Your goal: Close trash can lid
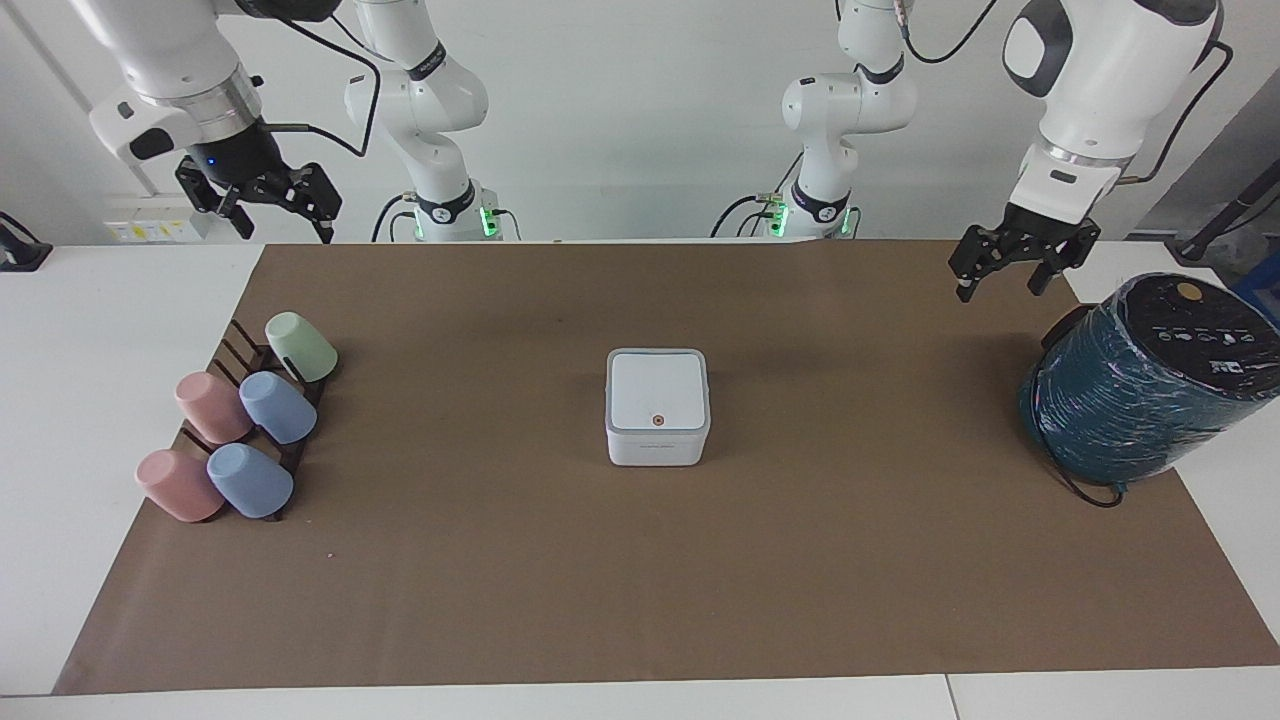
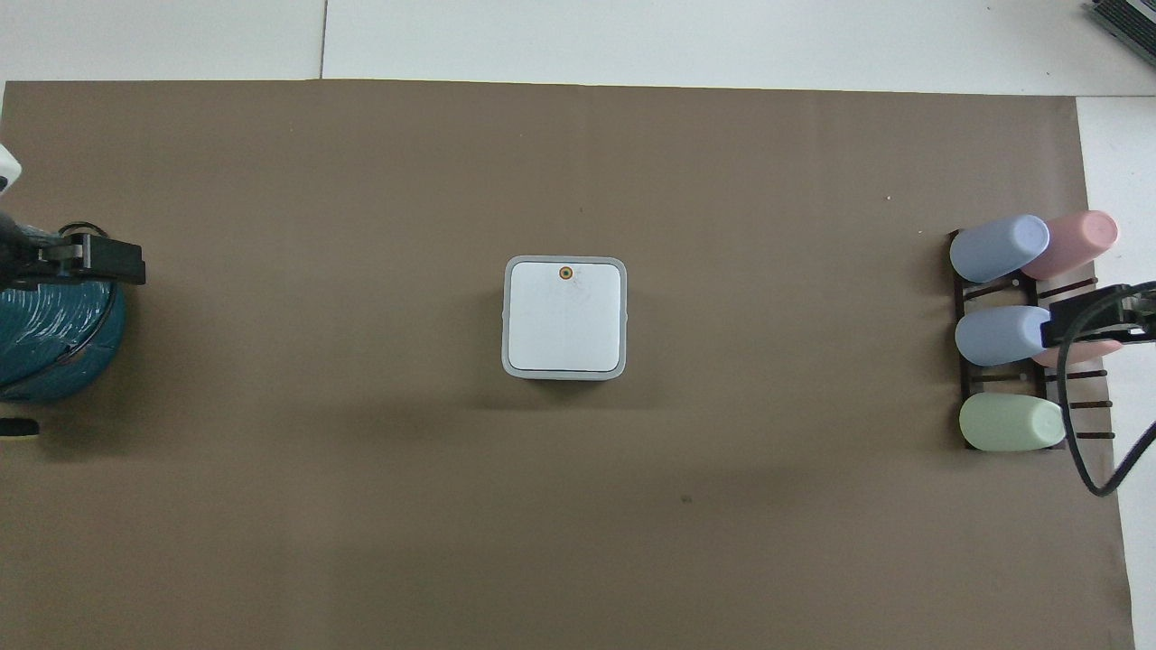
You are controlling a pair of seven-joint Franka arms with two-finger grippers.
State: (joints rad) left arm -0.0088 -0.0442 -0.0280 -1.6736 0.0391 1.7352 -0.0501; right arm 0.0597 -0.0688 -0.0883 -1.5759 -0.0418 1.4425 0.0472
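White plastic, square and rounded at the corners: the bin (image 1: 657,407) sits on the middle of the brown mat (image 1: 640,560), and its lid (image 1: 657,389) lies flat inside the grey rim with the orange dot on the edge farther from the robots. From both views the flap looks level and flush, so the closing itself appears done; whether the latch has fully caught cannot be told from this height.

Left gripper (image 1: 1012,264) hangs in the air over the mat's edge at the left arm's end of the table, well apart from the bin and near the teal cylinder (image 1: 1140,385). Its fingers are spread and hold nothing. Right gripper (image 1: 262,205) waits raised over the table edge at the right arm's end, above the rack (image 1: 262,400) of cups (image 1: 275,407); its fingers also stand apart and empty.

What remains, by my reading, is a clean retreat. To do it well, the left arm should keep its height as it clears the cylinder, which stands just under its path and has a cable looping at its base. No further press on the lid seems needed; a second push would only risk sliding the light bin across the mat.
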